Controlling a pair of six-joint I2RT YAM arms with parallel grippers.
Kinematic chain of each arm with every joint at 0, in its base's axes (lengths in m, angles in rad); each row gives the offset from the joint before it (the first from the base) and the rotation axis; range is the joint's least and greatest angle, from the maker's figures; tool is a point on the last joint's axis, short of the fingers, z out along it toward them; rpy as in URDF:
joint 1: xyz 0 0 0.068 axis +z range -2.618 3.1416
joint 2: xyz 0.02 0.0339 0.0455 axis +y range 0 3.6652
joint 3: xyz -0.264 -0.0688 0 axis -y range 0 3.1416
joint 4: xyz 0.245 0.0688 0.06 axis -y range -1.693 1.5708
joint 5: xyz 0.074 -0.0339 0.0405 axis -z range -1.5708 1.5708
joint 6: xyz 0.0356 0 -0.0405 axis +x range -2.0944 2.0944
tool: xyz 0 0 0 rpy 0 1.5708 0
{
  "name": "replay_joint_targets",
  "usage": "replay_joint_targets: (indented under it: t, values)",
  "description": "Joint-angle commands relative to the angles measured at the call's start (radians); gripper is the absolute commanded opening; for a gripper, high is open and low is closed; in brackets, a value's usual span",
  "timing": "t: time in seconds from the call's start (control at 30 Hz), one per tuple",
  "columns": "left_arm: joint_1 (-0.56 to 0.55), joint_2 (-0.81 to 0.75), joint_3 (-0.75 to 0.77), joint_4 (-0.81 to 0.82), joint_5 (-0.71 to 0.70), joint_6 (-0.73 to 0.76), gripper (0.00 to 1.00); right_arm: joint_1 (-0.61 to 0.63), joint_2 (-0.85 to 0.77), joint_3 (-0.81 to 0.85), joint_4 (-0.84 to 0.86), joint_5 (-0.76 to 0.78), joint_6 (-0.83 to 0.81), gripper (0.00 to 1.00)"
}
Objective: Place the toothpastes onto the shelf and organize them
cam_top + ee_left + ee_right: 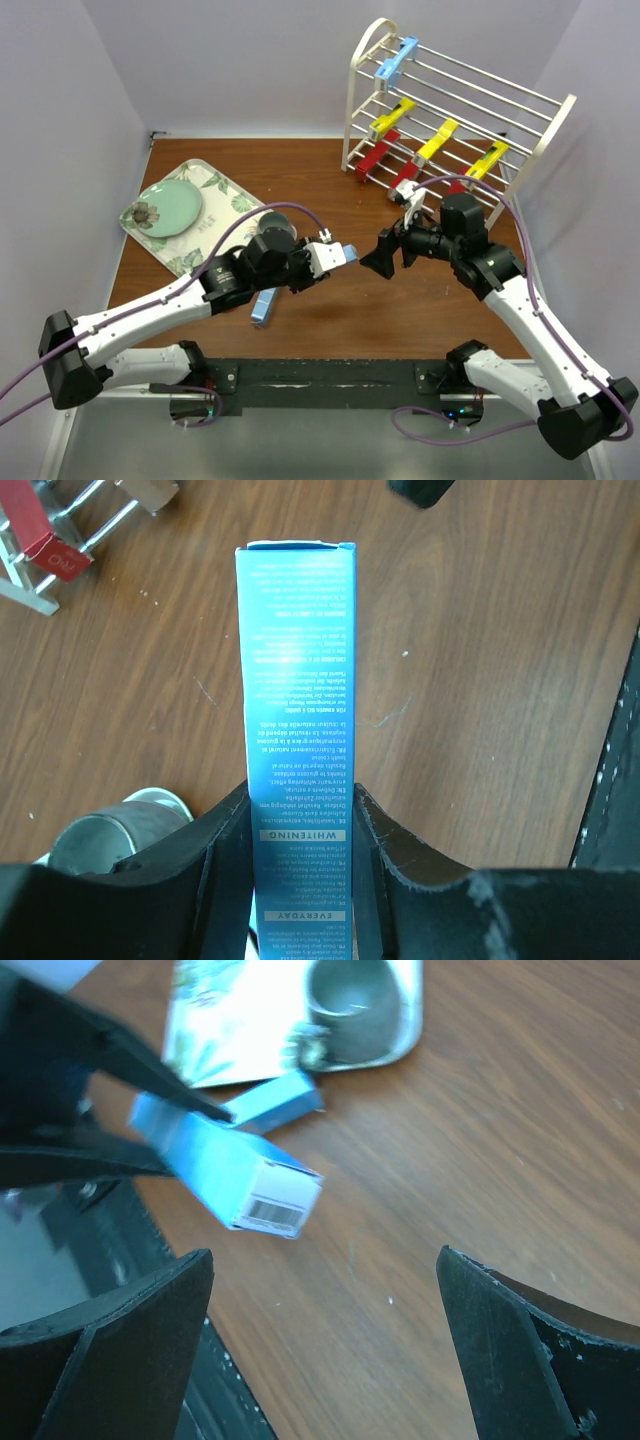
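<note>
Handover, apparently: left gripper (300,815) pinches light blue toothpaste box (295,660) at its rear, free end ahead of wide-spread right gripper (322,1260), which should close squarely on it; shelf (548,135) stands behind right gripper

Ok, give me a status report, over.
Left gripper shut on blue box. Right gripper open, facing it. Second blue box lies on table. Only held box's free end between grippers.

Shelf (547,140): cream, 3 rod tiers, upright. On it: lt-blue box (395,60) top tier, 3 yellows (437,140) mid, reds (375,157) bottom. Well clear of shelf: held blue box (295,680) clamped level in my L gripper (300,820); spare blue box (263,305) lying flat, farther off.
</note>
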Motion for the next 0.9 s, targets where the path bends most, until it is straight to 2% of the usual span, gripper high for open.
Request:
replay_joint_targets:
  t: [0.0,0.27,0.43,0.53,0.87]
  values:
    - [-0.003,-0.015,0.075,-0.051,0.069,0.134,0.38,0.004,-0.028,0.061,-0.034,-0.211,-0.203,0.98]
    - [-0.003,0.022,0.198,-0.188,0.172,0.166,0.38,0.043,0.005,0.149,-0.153,-0.275,-0.445,0.97]
    - [-0.003,0.059,0.261,-0.24,0.204,0.174,0.36,0.164,0.066,0.222,-0.227,-0.153,-0.51,0.96]
    - [-0.003,0.08,0.292,-0.263,0.217,0.174,0.36,0.208,0.099,0.248,-0.244,-0.122,-0.527,0.93]
    - [-0.003,0.079,0.339,-0.29,0.234,0.172,0.36,0.237,0.151,0.278,-0.307,-0.057,-0.578,0.75]
